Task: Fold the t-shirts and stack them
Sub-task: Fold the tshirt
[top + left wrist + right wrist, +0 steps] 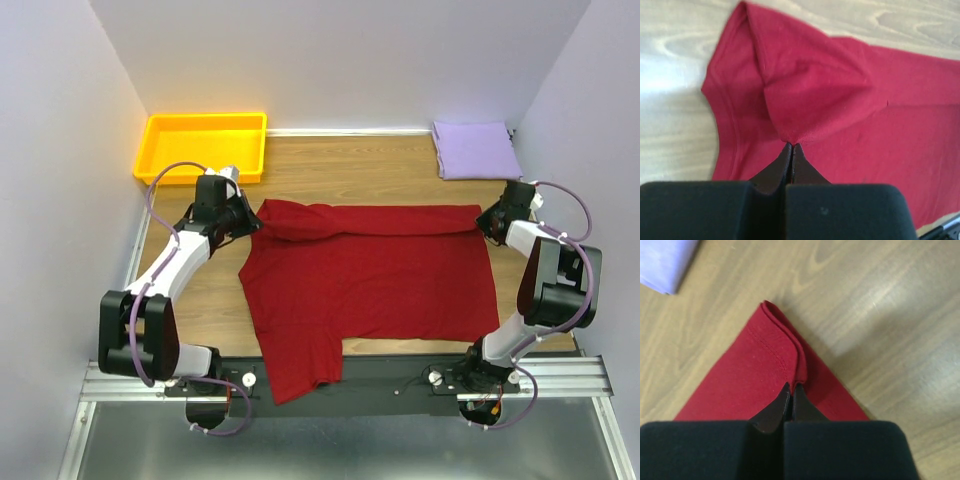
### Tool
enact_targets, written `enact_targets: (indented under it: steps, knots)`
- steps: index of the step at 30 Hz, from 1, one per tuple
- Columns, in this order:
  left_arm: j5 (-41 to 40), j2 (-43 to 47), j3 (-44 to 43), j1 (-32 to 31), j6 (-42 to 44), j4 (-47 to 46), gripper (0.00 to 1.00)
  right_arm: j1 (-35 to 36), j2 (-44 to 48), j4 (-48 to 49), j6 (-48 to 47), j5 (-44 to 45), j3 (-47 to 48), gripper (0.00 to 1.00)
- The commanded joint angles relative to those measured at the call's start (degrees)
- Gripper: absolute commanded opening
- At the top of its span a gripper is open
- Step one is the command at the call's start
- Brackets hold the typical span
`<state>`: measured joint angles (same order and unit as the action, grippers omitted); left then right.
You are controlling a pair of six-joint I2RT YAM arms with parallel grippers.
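Observation:
The deep red t-shirt (370, 280) lies spread across the table, its lower left part hanging over the near rail. My left gripper (252, 220) is shut on a bunched fold of the red t-shirt (815, 100) at its far left corner. My right gripper (484, 222) is shut on the doubled hem of the red t-shirt (765, 370) at its far right corner. The pale lavender t-shirt (476, 150) lies folded at the far right; a corner of it shows in the right wrist view (662, 260).
A yellow-orange plastic tray (160, 160) stands at the far left corner. White walls close in the table on three sides. The black rail with the arm bases (400, 375) runs along the near edge.

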<state>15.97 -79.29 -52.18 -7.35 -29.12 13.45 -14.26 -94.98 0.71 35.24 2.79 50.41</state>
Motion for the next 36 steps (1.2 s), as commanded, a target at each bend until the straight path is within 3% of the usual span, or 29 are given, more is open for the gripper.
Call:
enact_targets:
  steps: [1, 18, 25, 31, 36]
  knots:
    - [1.53, 4.22, 2.43, -0.12, -0.50, -0.62, 0.00, -0.59, 1.46, -2.91, -1.41, 3.10, -1.28, 0.01]
    - [2.58, 6.16, 9.73, -0.55, -1.63, -2.12, 0.00, -0.59, -3.63, -5.54, -4.22, 3.81, -0.49, 0.07]
    - [3.55, 8.09, 10.00, -2.49, -3.83, -1.85, 0.00, -0.59, -3.72, -6.16, -4.75, 3.37, 0.04, 0.16]
    - [2.23, 11.08, 10.35, -5.56, -6.82, -1.33, 0.00, -0.59, -3.37, -6.60, -5.45, 2.66, 0.39, 0.32]
    - [1.61, 12.49, 10.79, -8.46, -9.37, -1.24, 0.00, -0.59, -3.02, -6.77, -5.63, 2.66, 0.74, 0.35]
